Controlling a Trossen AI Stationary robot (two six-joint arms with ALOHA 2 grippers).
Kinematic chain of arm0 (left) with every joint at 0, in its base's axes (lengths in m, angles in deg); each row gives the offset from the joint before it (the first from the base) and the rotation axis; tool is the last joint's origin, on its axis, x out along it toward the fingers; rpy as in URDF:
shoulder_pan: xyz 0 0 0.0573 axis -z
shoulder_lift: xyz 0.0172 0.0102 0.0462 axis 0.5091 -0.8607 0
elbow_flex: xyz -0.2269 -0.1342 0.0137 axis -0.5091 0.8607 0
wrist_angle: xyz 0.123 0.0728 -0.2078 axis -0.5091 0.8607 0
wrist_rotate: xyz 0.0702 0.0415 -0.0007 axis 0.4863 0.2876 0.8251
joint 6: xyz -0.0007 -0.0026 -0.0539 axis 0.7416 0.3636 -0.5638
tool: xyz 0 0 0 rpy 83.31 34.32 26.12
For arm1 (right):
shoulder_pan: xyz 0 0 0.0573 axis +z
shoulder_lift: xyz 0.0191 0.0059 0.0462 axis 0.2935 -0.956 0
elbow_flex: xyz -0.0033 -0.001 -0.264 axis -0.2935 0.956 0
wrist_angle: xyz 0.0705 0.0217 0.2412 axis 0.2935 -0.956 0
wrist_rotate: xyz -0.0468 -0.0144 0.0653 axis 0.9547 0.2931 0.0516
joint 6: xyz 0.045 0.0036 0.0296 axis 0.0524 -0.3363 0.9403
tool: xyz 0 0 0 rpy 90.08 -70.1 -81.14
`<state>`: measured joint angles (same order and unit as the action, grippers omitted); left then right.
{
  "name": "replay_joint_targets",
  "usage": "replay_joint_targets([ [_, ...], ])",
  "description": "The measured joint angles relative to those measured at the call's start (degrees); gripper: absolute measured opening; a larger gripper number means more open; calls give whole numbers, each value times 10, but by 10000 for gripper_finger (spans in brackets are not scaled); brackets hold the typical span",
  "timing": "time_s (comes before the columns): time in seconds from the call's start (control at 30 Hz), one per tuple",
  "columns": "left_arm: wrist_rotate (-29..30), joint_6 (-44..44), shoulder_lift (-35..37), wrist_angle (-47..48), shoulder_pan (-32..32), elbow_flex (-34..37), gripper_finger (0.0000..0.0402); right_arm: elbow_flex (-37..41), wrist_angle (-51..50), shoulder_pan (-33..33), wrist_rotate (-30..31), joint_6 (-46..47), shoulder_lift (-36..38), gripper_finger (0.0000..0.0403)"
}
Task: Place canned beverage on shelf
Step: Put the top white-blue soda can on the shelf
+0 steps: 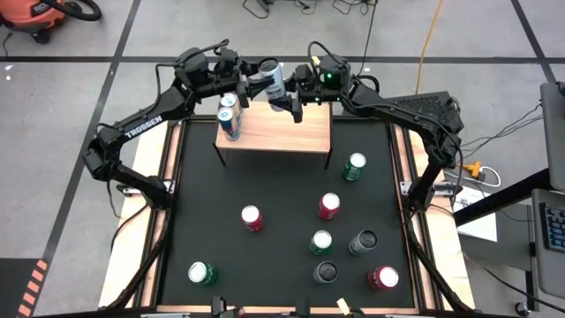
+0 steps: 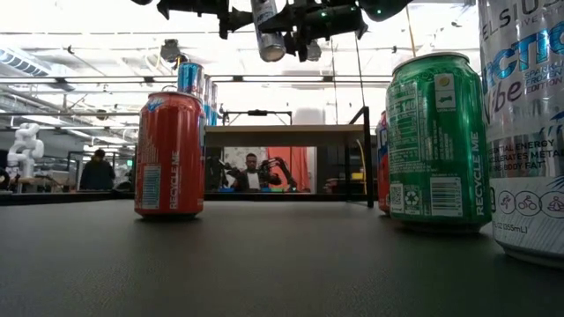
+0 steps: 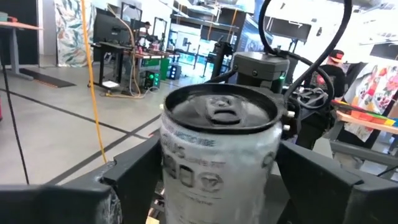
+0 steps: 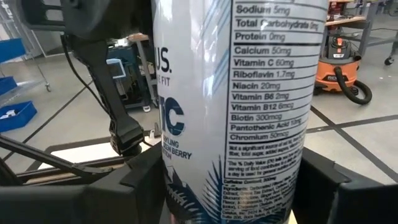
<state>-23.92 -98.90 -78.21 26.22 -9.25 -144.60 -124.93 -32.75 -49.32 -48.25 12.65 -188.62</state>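
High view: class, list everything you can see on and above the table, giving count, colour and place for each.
shelf: one, light wood, far end of the table
blue cans: two, blue with red and white, upright on the shelf's left end
white can: one, white and silver, tilted in the air above the shelf's far edge
green cans: three, upright on the tabletop
red cans: three, upright on the tabletop
dark cans: two, grey-black, near right of the tabletop
tabletop: one, black
vacuum cleaner: one, orange, on the floor
left gripper: shut on the white can
right gripper: shut on the same can
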Motion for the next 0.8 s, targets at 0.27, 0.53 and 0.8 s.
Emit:
replay_joint_targets([
  [0.27,18,-1,39,35,-33,0,315,0,4,0,-1,2,1,238],
  [0.53,11,-61,96,157,-86,-19,315,0,9,1,-19,33,4,238],
  [0.8,-28,-29,82,409,-121,-178,293,0,9,17,-18,77,4,238],
])
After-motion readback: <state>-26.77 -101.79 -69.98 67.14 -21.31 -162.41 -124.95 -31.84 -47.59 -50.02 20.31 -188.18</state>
